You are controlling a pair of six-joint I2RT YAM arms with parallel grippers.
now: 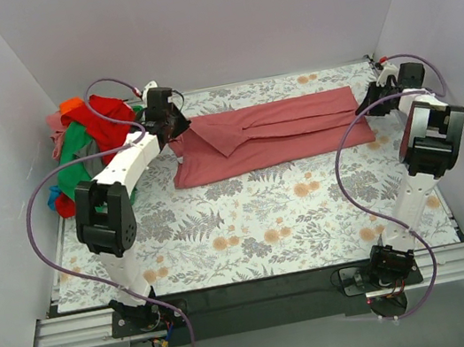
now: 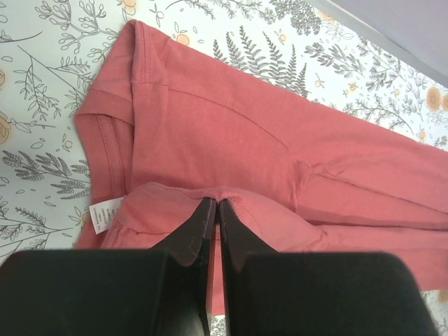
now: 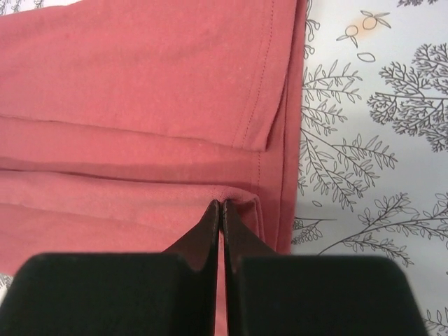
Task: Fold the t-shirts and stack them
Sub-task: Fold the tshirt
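Near edge: aluminium rail point(image 1: 263, 298) carrying both arm bases, the left base at left and the right base at right.
Surface: floral table cover point(image 1: 267, 221), with ferns and orange blossoms on a pale ground, spread over the whole table.
Hidden or cut off: black gripper bodies block the bottom of both wrist views; the lower layers of the folded shirt are unseen; the number of garments in the pile cannot be told.
Salmon-pink t-shirt point(image 1: 279, 134): on the far half of the cover, lying flat left to right, long sides folded inward, collar end left, hem end right.
Left gripper point(image 2: 215, 203): at the collar end, fingers pressed together, pinching a raised fold of the fabric.
Right gripper point(image 3: 221, 204): at the hem end, fingers closed tight on the folded edge.
Label: white neck tag point(image 2: 103, 213) inside the collar; print too small to read.
Pile of t-shirts point(image 1: 81, 133): far left corner; red, green, orange and pink crumpled together, partly behind the left arm.
Room: plain pale walls point(image 1: 230, 12) at left, far and right.
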